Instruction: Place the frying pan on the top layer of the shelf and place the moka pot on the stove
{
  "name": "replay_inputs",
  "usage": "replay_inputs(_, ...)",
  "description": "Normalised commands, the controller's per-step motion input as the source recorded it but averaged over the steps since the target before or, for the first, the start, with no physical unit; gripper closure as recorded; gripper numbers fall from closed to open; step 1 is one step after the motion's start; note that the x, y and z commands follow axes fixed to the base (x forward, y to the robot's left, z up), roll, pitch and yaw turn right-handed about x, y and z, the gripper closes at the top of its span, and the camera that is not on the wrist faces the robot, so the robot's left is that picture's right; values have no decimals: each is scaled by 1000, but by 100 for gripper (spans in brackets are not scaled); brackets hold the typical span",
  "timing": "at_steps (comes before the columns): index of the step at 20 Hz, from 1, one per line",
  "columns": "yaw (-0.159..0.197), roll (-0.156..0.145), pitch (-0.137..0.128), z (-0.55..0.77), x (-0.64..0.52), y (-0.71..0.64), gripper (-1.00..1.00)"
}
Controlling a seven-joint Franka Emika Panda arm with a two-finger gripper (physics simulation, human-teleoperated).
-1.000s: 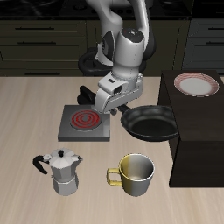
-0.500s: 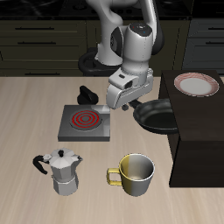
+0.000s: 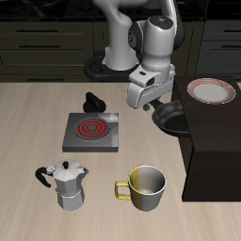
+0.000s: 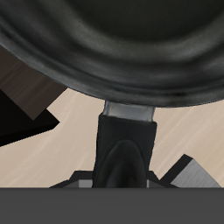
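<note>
Frying pan (image 3: 171,120) lifted shelfward, tool (image 3: 156,106) hiding handle

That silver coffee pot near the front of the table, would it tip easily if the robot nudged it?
Probably somewhat. The moka pot stands tall on a fairly narrow base, so a push high up might topple it. Its handle juts to one side, so it may turn when nudged. It looks like rigid metal, so it likely won't bend.

frying pan (image 3: 170,120) airborne, moka pot (image 3: 68,184) upright
</note>
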Motion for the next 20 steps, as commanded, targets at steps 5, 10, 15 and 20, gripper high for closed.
replay_inputs(5,8,41,-29,141,-135,383,100)
replay_inputs(10,-21,-3,-22,120,-43,47,100)
replay_inputs(15,11,17,-13,196,-57,38,100)
replay_inputs(20,128,-28,-4,58,147,-189,100)
